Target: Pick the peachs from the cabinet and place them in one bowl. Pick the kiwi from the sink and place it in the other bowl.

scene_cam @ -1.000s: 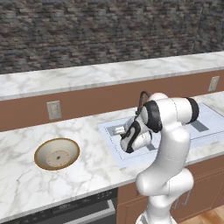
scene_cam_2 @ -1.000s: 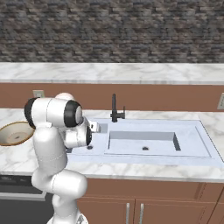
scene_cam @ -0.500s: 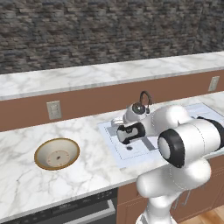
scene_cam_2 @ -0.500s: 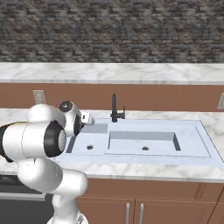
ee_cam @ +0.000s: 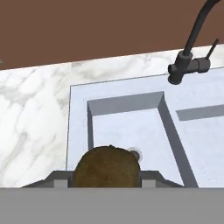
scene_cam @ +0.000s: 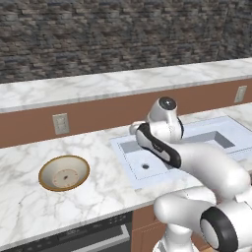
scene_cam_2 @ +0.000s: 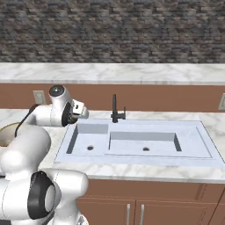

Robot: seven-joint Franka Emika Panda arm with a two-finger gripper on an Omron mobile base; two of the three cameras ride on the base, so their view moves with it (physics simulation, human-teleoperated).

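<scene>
End effector [ee_cam: 107,181] grips the kiwi [ee_cam: 106,166] above the sink [scene_cam: 129,149]; carry it level left across the surface to the brown-rimmed bowl [scene_cam: 64,173], lower inside before releasing

Dark stone wall [scene_cam: 98,34] at far side; brown backsplash [scene_cam: 98,110] below; white marble table [scene_cam: 29,197]; wall outlet [scene_cam: 60,123].
</scene>
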